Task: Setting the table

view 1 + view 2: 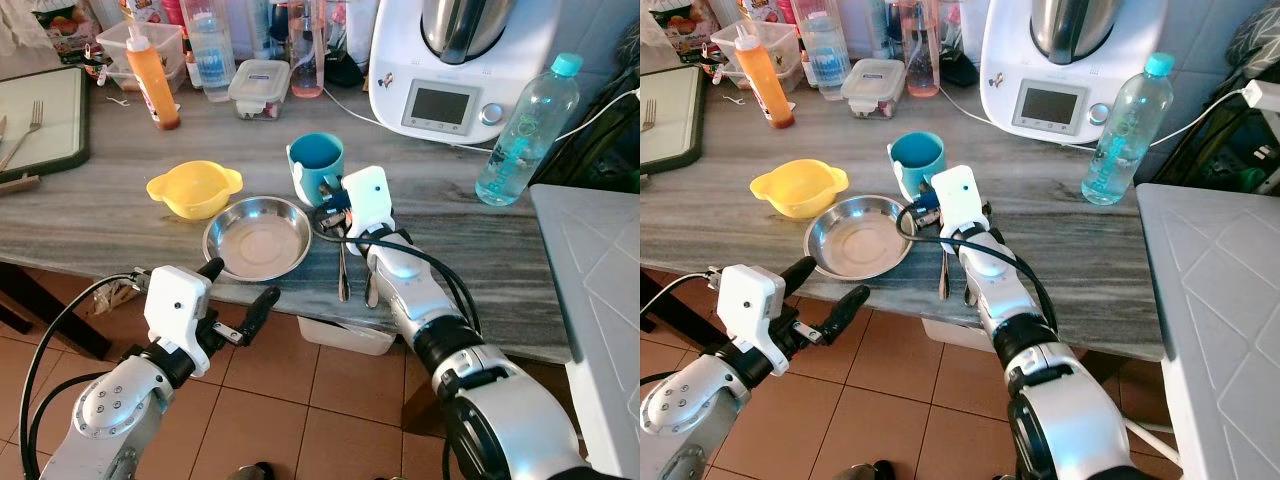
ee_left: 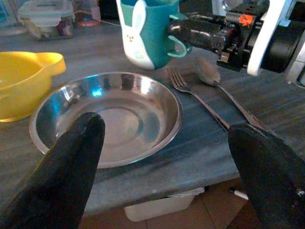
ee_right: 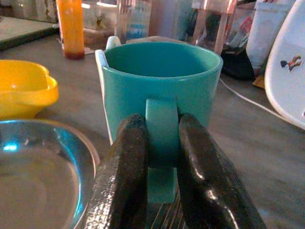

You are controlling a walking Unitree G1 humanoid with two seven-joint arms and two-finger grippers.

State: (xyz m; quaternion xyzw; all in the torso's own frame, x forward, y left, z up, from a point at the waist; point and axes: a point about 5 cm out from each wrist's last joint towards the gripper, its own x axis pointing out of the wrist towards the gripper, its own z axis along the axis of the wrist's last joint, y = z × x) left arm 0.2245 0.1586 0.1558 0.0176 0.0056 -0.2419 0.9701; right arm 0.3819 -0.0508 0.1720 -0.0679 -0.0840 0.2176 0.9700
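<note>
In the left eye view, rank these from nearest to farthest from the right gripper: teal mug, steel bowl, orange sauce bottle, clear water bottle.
1. teal mug, handle pinched by the right gripper.
2. steel bowl, just to its left.
3. clear water bottle, far right.
4. orange sauce bottle, back left.

A teal mug bearing a white rabbit motif is held up beside a yellow bowl and silver dish on the grey-streaked bench.

Teal mug upright behind steel plate; fork and spoon lie beside it
</note>
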